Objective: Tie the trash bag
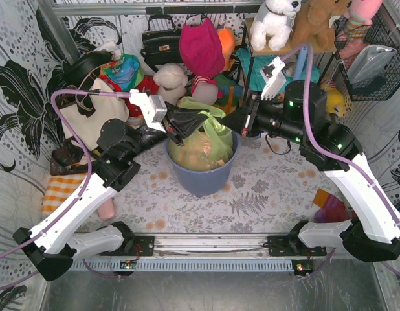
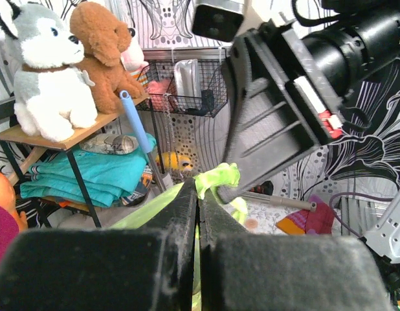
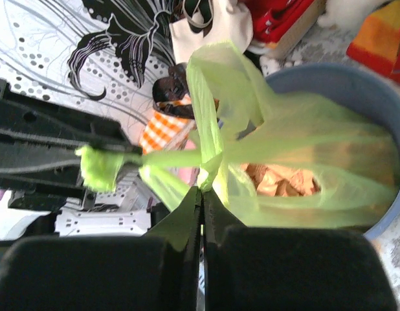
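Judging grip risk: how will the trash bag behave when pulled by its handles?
Probably floppy: the trash bag twists into thin strands between the left gripper and right gripper. Likely light, with only crumpled paper showing inside. The strands may slip or tear; the bin should steady it.

No lettering or number is legible anywhere.

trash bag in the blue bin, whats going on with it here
Two robot arms are working on the green trash bag, which sits in the blue bin with crumpled brown paper inside. The left gripper is shut on one strip of the bag's top, and the right gripper is shut on another. Both strips are pulled taut above the bin and cross each other there. No tightened knot shows yet.
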`<action>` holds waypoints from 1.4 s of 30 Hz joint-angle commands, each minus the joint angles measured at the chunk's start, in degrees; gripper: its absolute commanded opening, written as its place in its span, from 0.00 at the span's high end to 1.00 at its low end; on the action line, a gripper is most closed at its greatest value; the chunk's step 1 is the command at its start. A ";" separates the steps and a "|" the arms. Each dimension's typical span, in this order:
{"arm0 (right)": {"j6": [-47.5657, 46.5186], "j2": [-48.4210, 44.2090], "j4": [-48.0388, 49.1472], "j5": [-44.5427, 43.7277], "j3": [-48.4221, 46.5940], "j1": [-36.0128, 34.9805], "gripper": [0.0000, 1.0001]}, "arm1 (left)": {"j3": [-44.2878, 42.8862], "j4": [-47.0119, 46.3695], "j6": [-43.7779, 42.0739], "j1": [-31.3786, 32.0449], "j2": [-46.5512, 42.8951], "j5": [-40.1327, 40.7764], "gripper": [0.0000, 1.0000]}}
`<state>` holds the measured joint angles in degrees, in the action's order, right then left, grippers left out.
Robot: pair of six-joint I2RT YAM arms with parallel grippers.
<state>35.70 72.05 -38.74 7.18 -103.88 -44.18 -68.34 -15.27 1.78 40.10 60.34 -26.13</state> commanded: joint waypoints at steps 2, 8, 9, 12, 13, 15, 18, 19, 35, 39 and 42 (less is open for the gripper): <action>6.43 -4.74 0.50 4.85 4.25 -0.20 1.00 | 1.44 -4.41 -0.48 0.16 -1.45 4.18 0.93; 12.06 -6.96 6.06 10.97 11.57 -0.95 1.00 | 1.56 -4.46 -0.73 0.15 -1.31 6.27 0.93; 12.94 -7.21 7.06 11.23 12.81 -1.25 1.00 | 1.62 -4.44 -0.73 0.14 -1.28 6.34 0.93; 15.05 -7.82 9.99 10.76 15.74 -2.50 1.00 | 1.80 -4.42 -0.77 0.16 -1.19 6.53 0.93; 15.61 -7.95 10.98 9.62 16.51 -3.10 1.00 | 1.80 -4.42 -0.69 0.16 -1.13 6.58 0.93; 15.79 -8.14 13.72 6.67 17.85 -5.64 1.00 | 1.76 -4.35 -0.64 0.15 -0.98 6.55 0.93; 15.09 -7.97 16.14 0.37 18.71 -9.22 1.00 | 1.63 -4.08 -0.73 0.10 -0.84 6.47 0.93; 15.02 -7.91 17.24 -1.03 19.17 -10.01 1.00 | 1.63 -4.07 -0.73 0.15 -0.78 6.49 0.93; 5.54 -3.12 31.77 -39.84 24.97 -24.38 1.00 | 1.51 -3.10 -0.37 0.12 -1.38 6.18 0.93; 2.48 -1.68 34.10 -46.78 26.03 -25.33 1.00 | 1.59 -2.63 -0.52 0.07 -1.75 6.18 0.93; 2.01 -1.02 34.36 -51.03 26.73 -25.59 1.00 | 1.45 -2.11 -0.81 0.10 -2.05 6.26 0.93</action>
<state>41.08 70.28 -8.51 -33.06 -78.37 -69.38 -66.78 -16.32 1.76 40.07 59.59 -20.56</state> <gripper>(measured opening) 0.003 0.070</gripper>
